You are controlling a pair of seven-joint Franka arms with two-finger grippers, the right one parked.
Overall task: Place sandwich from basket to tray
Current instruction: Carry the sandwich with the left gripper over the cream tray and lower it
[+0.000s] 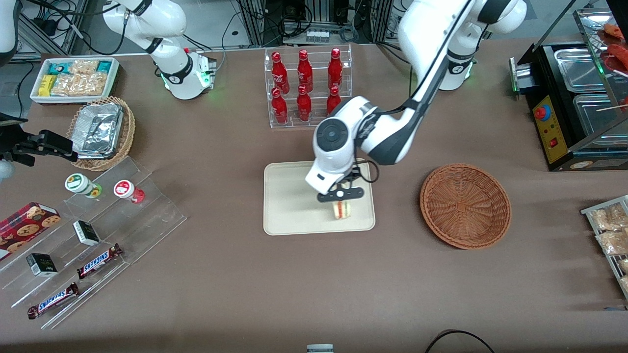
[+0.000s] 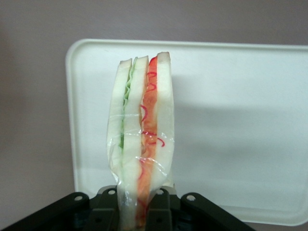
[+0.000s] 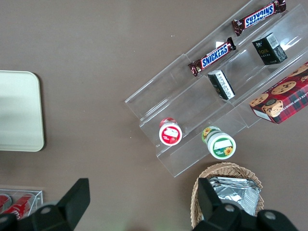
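SNICKERS on two candy bars [image 1: 53, 300] [image 1: 99, 261] (acrylic step rack [image 1: 98, 230]); other labels unreadable.

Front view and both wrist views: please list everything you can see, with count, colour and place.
sandwich: one, pale bread with red and green filling, over the tray, held
tray: one, cream, table centre
basket: one, reddish-brown, beside the tray, toward the working arm's end
bottles: six, red, in a clear rack farther from the camera than the tray
chocolate bars: two, brown, on clear steps toward the parked arm's end
foil containers: silver, in a tan basket
snack bin: one, white
gripper: one, black, above the tray, jaws shut on the sandwich
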